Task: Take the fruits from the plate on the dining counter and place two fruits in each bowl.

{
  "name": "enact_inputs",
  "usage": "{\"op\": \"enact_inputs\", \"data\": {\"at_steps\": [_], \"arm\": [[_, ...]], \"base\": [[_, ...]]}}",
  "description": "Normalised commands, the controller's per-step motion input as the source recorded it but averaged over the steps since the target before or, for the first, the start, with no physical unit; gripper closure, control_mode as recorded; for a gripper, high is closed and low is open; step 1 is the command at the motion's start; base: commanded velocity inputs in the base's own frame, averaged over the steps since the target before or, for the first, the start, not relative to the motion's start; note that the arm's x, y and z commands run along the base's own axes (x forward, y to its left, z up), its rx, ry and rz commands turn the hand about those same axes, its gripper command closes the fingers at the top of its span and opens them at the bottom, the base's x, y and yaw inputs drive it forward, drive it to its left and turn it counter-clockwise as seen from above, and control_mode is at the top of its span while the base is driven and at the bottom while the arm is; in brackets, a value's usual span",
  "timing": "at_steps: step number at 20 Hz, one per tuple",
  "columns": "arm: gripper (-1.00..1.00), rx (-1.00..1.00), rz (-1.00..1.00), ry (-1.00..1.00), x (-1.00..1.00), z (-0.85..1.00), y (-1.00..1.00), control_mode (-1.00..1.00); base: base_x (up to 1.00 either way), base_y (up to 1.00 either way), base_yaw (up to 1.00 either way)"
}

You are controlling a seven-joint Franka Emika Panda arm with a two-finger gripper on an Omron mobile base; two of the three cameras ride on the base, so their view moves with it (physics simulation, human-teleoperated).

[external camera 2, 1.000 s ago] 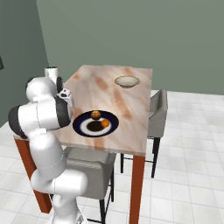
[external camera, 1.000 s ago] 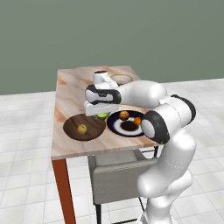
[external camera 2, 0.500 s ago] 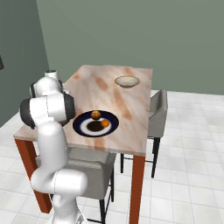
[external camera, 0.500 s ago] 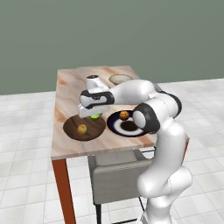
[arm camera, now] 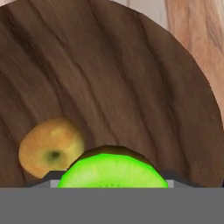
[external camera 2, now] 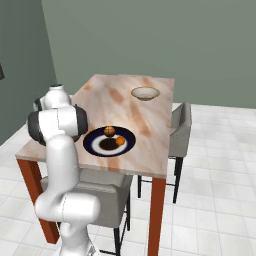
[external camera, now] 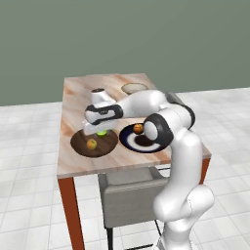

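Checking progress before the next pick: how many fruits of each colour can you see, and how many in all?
Orange fruits: 2, one and another, both on the plate
Yellow fruit: 1, in the wooden bowl
Green fruit: 1, held in the pincer over that bowl
Total: 4
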Motion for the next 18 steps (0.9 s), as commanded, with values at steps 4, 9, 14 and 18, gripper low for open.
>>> {"op": "enact_inputs", "data": {"at_steps": [4,9,14,18], "arm": [[1.0,0.0,0.0,0.0,0.07,-0.34,0.12,-1.0],[1.0,0.0,0.0,0.0,0.27,-0.37,0.04,-1.0],[-1.0,0.0,0.0,0.0,0.0,0.0,0.01,-1.0],[-1.0,0.0,0.0,0.0,0.0,0.01,0.0,-1.0]], "base": [[0.0,0.0,0.0],[0.0,0.0,0.0],[0.0,0.0,0.0],[0.0,0.0,0.0]]}}
